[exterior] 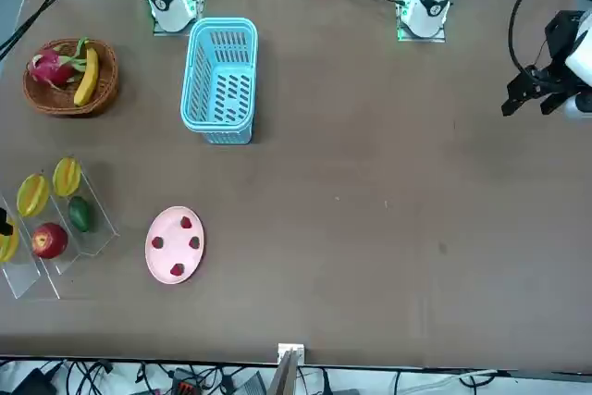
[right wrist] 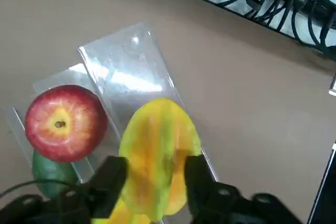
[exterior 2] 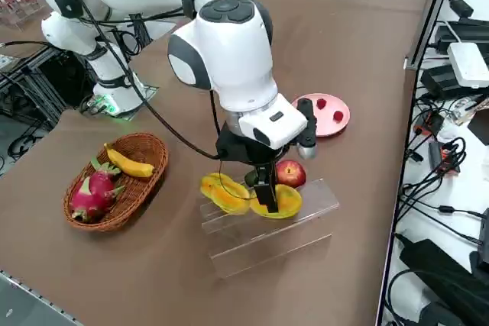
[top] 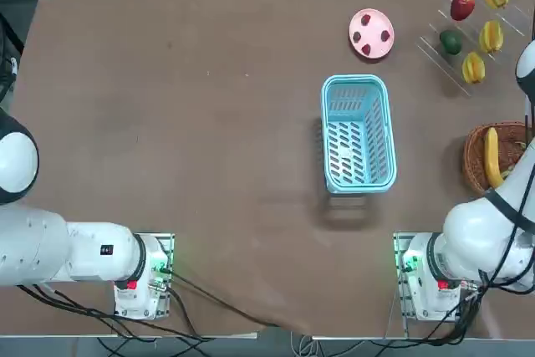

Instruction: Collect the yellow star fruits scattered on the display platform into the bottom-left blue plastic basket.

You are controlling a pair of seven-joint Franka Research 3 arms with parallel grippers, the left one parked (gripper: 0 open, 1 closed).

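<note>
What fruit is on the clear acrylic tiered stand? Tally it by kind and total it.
Yellow ridged star fruits: 3 (the right gripper is at one)
Round red apple: 1
Dark green oval fruit: 1
Total: 5

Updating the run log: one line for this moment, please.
right gripper: jaws astride yellow ridged star fruit | on clear acrylic tiered stand | light blue slotted plastic basket: no fruit

A pink plate (top: 371,33) holds red berries; a wicker basket (exterior: 67,99) holds a banana (exterior: 87,78).
</note>
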